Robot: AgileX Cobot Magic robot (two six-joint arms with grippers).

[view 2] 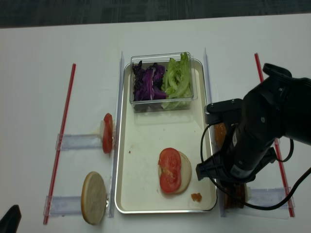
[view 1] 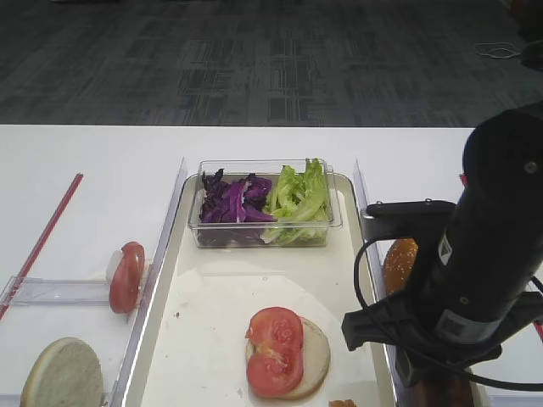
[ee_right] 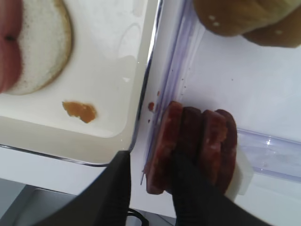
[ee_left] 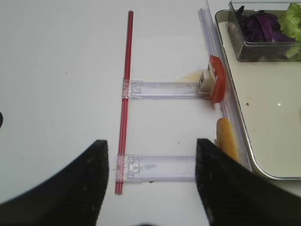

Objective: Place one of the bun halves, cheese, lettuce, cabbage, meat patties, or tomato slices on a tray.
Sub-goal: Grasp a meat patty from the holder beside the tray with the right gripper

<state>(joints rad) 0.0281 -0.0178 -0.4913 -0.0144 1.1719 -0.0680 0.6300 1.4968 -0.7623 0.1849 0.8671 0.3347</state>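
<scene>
Right fingers (ee_right: pixel 186 188) straddling meat patties (ee_right: pixel 197 146), white table (view 1: pixel 85 195), grey carpet (view 1: pixel 254 59)

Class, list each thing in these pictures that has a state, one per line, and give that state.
tray: holds bun, box, orange crumb.
bun half on tray: flat, two tomato slices on top.
clear box: open, holds cabbage and lettuce.
meat patties: on edge in rack.
right hand: partly closed, straddling the end patty.
left hand: open, empty.

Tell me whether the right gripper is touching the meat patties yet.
Touching. The right wrist view shows the right gripper straddling the outermost of the meat patties, one jaw overlapping its face; whether the jaws have clamped is unclear.
</scene>
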